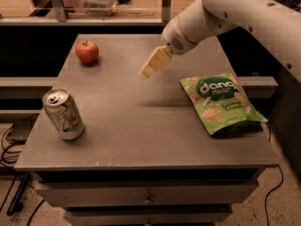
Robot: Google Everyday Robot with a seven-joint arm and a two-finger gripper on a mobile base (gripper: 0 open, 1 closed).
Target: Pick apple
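Observation:
The apple (87, 51) is small, round and red-orange with a short dark stem. It sits on the grey table (141, 126) near its far left corner. My gripper (149, 68) hangs from the white arm above the middle of the table's far half. It is to the right of the apple and apart from it. It holds nothing that I can see.
A silver soda can (63, 114) stands upright near the table's front left. A green snack bag (220, 103) lies flat at the right side. Drawers sit below the tabletop. A counter with a clear bin runs behind the table.

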